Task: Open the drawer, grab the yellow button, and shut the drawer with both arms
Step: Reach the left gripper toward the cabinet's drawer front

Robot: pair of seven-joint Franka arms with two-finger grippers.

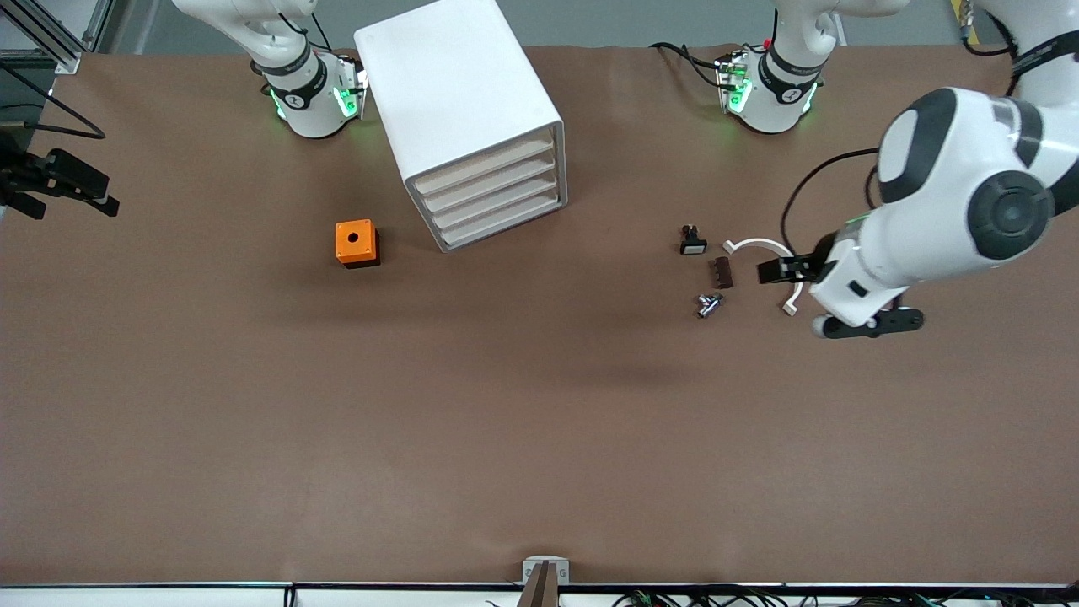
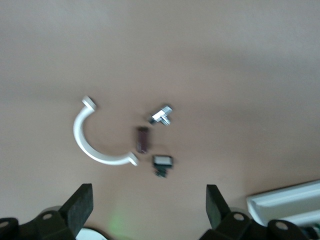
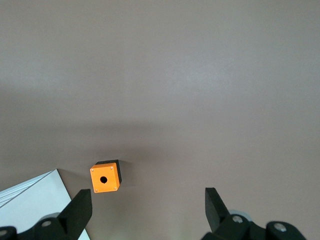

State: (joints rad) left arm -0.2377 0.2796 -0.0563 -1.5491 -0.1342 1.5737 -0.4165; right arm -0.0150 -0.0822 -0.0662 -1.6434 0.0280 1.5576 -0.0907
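The white cabinet (image 1: 459, 93) stands near the robots' bases, and a corner of it shows in the left wrist view (image 2: 287, 202) and the right wrist view (image 3: 30, 202). Its uppermost drawer (image 1: 485, 163) is pushed in, like the three below it. The button is hidden. My left gripper (image 1: 784, 270) (image 2: 147, 212) is open and empty, in the air over the table beside a cluster of small parts. My right gripper (image 3: 147, 212) is open and empty, high over the table near the orange cube (image 3: 105, 177).
The orange cube with a hole (image 1: 356, 243) sits beside the cabinet toward the right arm's end. A black part with a white face (image 1: 693, 242), a white curved bracket (image 1: 759, 247), a brown piece (image 1: 722, 272) and a metal piece (image 1: 708, 304) lie near the left gripper. My right gripper juts in at the left edge of the front view.
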